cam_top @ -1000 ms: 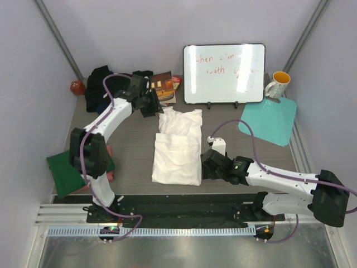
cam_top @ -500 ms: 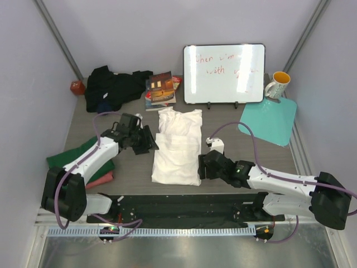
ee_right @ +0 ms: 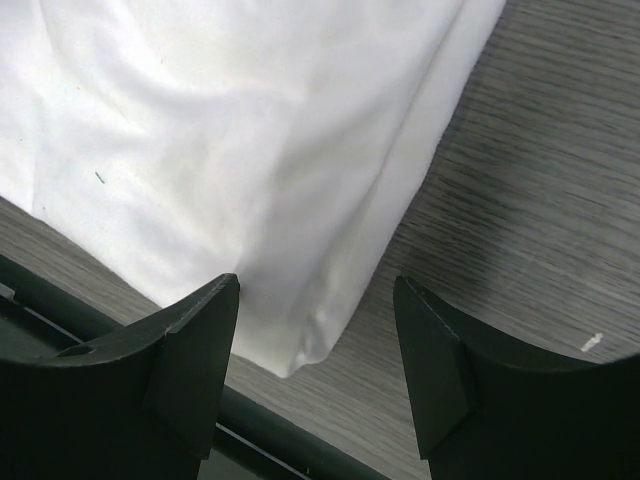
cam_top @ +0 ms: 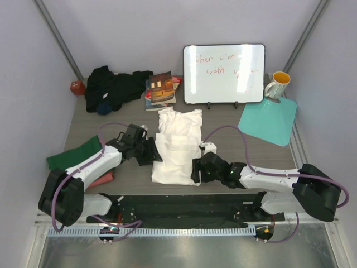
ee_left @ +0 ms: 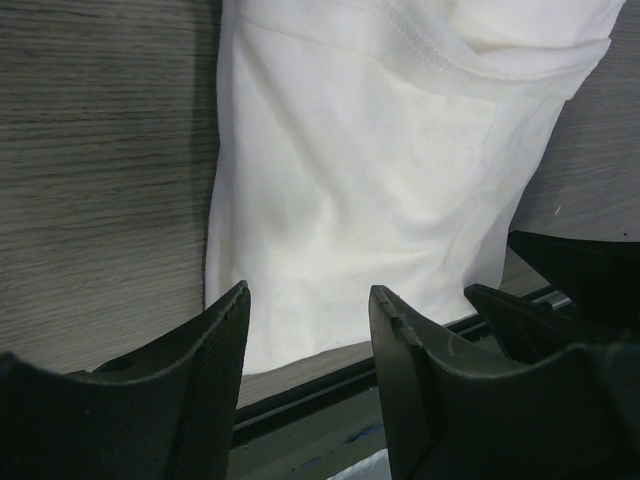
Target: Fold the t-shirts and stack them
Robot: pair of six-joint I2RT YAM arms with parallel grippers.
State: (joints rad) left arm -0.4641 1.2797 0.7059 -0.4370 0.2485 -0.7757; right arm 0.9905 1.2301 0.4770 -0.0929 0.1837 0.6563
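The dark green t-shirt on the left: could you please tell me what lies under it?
A salmon pink t-shirt peeks out at the near edge of the dark green t-shirt. The left arm crosses both, so how far it reaches underneath is hidden.

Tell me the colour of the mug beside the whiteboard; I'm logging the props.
The mug is white outside, yellow-orange inside; the top external view shows it best.

top external: high above near edge, looking down over table (cam_top: 223, 120) | wrists: close, angled down | shared: white t-shirt (cam_top: 177, 149) near corners
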